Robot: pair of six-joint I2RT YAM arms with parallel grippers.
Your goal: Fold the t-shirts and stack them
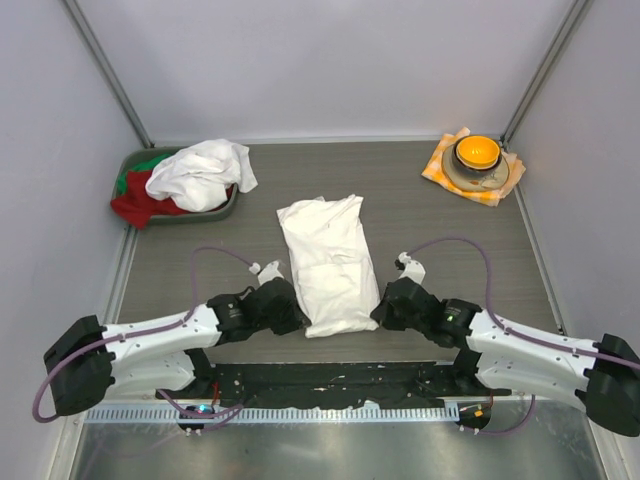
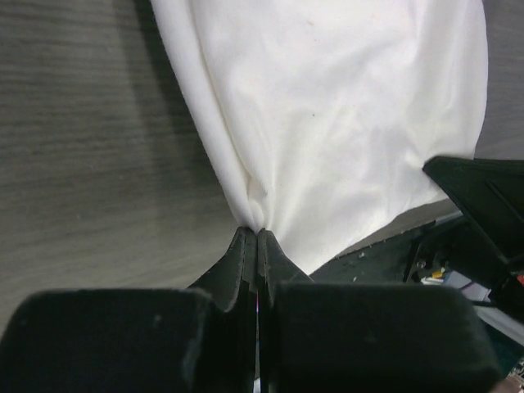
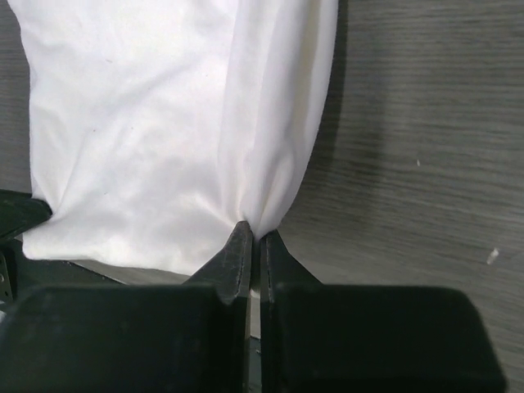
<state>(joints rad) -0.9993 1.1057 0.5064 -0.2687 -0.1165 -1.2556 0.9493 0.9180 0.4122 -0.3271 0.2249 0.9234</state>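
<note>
A white t-shirt (image 1: pixel 328 260) lies folded into a long narrow strip in the middle of the table, running from back to front. My left gripper (image 1: pixel 296 312) is shut on its near left edge, the cloth (image 2: pixel 327 123) bunched at the fingertips (image 2: pixel 257 232). At the near right edge my right gripper (image 1: pixel 378 312) is shut on the same shirt (image 3: pixel 164 131), fabric puckered between its tips (image 3: pixel 254 231). A second white t-shirt (image 1: pixel 200 172) sits crumpled on top of the bin at the back left.
A dark green bin (image 1: pixel 222 208) at the back left holds red and green garments (image 1: pixel 138 200). At the back right a bowl with an orange inside (image 1: pixel 478 158) rests on an orange-and-white checked cloth (image 1: pixel 440 166). The black base rail (image 1: pixel 340 382) runs along the near edge.
</note>
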